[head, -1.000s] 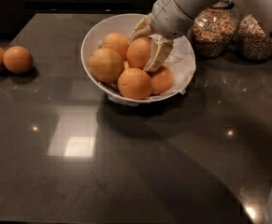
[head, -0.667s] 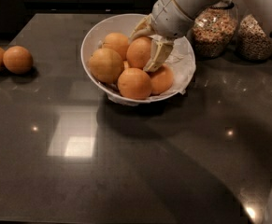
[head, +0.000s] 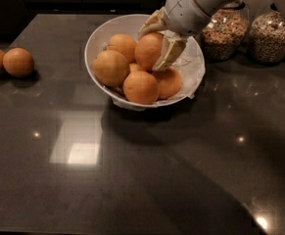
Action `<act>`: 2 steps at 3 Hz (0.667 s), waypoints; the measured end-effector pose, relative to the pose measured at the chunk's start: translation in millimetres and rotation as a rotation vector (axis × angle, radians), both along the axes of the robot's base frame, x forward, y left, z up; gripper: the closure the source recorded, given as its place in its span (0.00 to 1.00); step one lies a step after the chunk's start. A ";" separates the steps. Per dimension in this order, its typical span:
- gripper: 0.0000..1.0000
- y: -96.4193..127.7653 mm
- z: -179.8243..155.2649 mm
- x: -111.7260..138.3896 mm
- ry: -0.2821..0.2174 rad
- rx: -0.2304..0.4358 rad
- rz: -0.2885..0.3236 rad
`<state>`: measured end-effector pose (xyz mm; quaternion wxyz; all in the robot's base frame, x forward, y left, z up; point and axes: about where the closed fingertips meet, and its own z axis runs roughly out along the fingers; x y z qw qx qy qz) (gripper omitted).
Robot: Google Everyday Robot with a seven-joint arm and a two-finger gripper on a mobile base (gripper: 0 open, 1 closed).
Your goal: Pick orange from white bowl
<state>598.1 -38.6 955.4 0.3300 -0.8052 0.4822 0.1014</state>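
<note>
One target: round deep-orange fruit, in large white paper-lined bowl.
Gripper: mine, inside bowl, jaws clamped on fruit.
Lift: I rise straight, slowly.

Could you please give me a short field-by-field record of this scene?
hand: over the white bowl, closed on the orange
orange: topmost in the pile, between the fingers
white bowl: paper-lined, on the dark counter, holding several other oranges
loose oranges: two, side by side at the view's far left
jars: two, glass, grain-filled, right of the bowl
</note>
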 end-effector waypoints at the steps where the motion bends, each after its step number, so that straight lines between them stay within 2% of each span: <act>1: 1.00 -10.0 31.5 -8.4 -0.081 0.059 -0.018; 2: 1.00 -24.2 53.1 -17.2 -0.127 0.124 -0.047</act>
